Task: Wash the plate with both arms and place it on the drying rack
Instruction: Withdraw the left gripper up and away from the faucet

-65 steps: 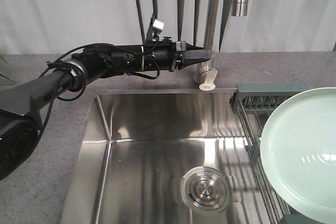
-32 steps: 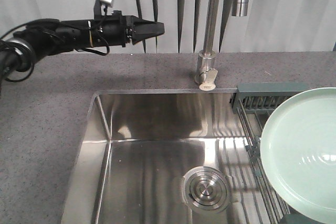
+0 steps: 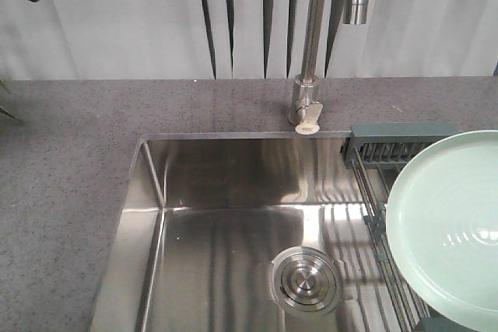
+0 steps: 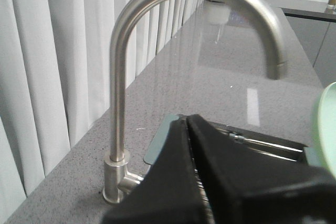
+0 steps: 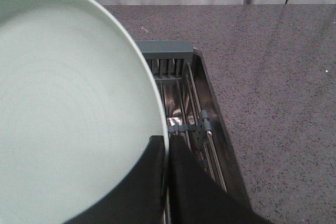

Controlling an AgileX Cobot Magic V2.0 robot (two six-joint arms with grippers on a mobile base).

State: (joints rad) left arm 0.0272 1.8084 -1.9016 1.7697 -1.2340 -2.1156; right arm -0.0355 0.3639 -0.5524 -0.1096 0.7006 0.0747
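Clearly the drying rack is the target. The plate hangs tilted over its bars at the right end of the sink, with its rim pinched between the closed fingers of the right gripper. Whether plate and bars touch, I cannot tell. Setting it down well probably means lowering slowly until several bars take the weight, then releasing. The left gripper, fingers pressed together on nothing, sits high by the white curtain. Grey speckled counter surrounds the basin and the tall tap.
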